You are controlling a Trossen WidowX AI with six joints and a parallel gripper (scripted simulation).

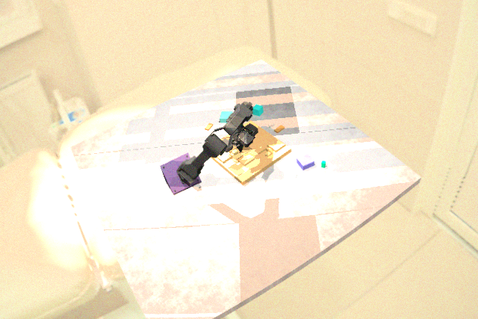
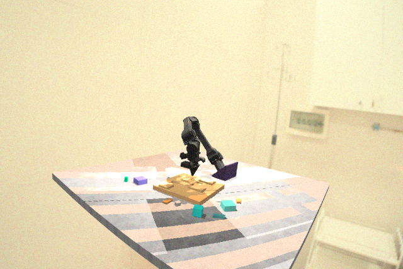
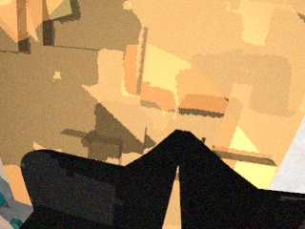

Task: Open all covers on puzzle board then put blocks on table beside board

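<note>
The wooden puzzle board (image 1: 269, 138) (image 2: 182, 193) (image 3: 43, 100) lies flat on the table, with raised wood-coloured covers on it; one cover (image 2: 197, 188) shows near its middle and another cover (image 2: 165, 186) near its left corner. Strong patches of light and shadow hide how far each cover is open and whether any block is in a well. My gripper (image 2: 193, 174) (image 3: 181, 136) is shut and empty, pointing down low over the board. In the top view the arm hides part of the board and the fingertips are hard to make out.
Around the board lie a purple block (image 1: 305, 163) (image 2: 140, 180), a green piece (image 1: 323, 163) (image 2: 126, 179), an orange piece (image 1: 279, 128) (image 2: 167, 201), a grey piece (image 2: 177, 203), a teal cube (image 1: 258, 110) (image 2: 198, 211), a turquoise block (image 1: 225, 116) (image 2: 228, 206), a teal bar (image 2: 218, 216) and a yellow-orange piece (image 1: 208, 126) (image 2: 238, 200).
</note>
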